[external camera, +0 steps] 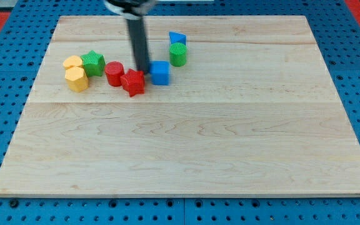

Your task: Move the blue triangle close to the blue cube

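The blue triangle point(177, 38) lies near the view's top centre, touching the top of a green cylinder point(178, 54). The blue cube point(160, 72) sits just below and left of that cylinder. My tip point(145, 70) comes down between the blue cube and a red star-shaped block point(132, 82), close to the cube's left side and well below and left of the blue triangle.
A red cylinder point(114, 74) sits left of the red star. Further left are a green star-shaped block point(93, 63) and two yellow blocks point(75, 74). All rest on the wooden board point(186, 137), which lies on a blue pegboard.
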Motion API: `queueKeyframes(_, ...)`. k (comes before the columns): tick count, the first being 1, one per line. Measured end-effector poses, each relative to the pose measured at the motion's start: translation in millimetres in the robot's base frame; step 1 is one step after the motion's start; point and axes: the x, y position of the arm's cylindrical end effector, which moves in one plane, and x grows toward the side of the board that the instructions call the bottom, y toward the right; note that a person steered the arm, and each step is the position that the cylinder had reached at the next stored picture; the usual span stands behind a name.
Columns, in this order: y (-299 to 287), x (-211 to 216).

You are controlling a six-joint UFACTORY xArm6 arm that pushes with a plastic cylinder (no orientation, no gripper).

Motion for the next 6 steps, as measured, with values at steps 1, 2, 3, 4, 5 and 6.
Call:
queueKeyframes(1, 101.8, 22.5)
queueKeyframes(2, 158.9, 42.3)
queueKeyframes(3, 105.2, 102.7)
queueKeyframes(4, 45.0, 128.7)
queueKeyframes(5, 20.5, 98.4)
queueKeyframes(6, 3.9, 24.8)
